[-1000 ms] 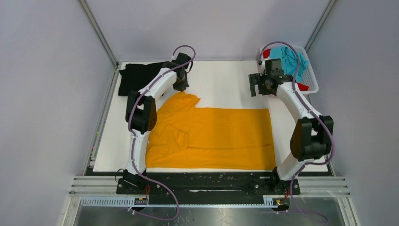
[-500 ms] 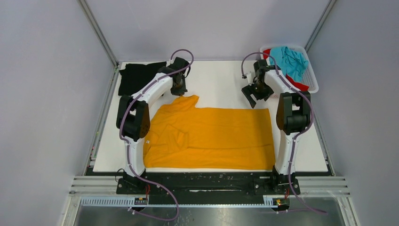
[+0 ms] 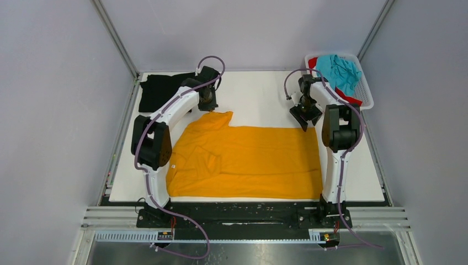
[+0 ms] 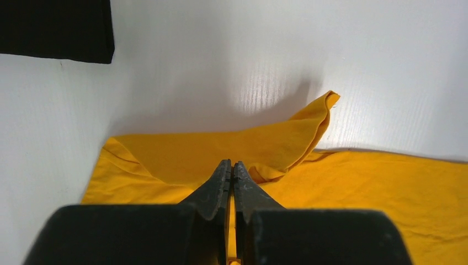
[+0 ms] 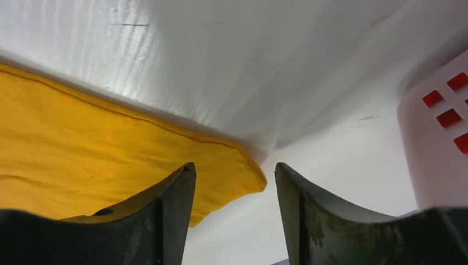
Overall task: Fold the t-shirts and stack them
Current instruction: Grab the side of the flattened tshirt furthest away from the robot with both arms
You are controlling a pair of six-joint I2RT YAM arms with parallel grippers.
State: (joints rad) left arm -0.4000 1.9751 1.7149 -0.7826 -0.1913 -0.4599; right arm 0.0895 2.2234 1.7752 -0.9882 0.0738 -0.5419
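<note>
The large orange-yellow t-shirt (image 3: pixel 248 160) lies spread across the middle of the white table. My left gripper (image 3: pixel 208 105) is shut on a fold of cloth at its far left corner; in the left wrist view the gripper (image 4: pixel 232 167) pinches the yellow cloth (image 4: pixel 221 149). My right gripper (image 3: pixel 305 121) is open just above the shirt's far right corner. In the right wrist view the gripper (image 5: pixel 234 172) has that corner of the shirt (image 5: pixel 83 149) between its fingers. A folded black t-shirt (image 3: pixel 160 91) lies at the back left. Teal (image 3: pixel 336 69) and red (image 3: pixel 356 101) shirts are in the basket. No white shirt shows.
The white slotted basket (image 3: pixel 366 94) stands at the back right corner, close to my right arm; its wall (image 5: pixel 436 143) shows in the right wrist view. The black t-shirt's edge (image 4: pixel 55 27) shows in the left wrist view. Grey walls enclose the table.
My right gripper has swung from beside the basket down to the shirt's far right corner. My left gripper has lifted the gripped cloth slightly.
</note>
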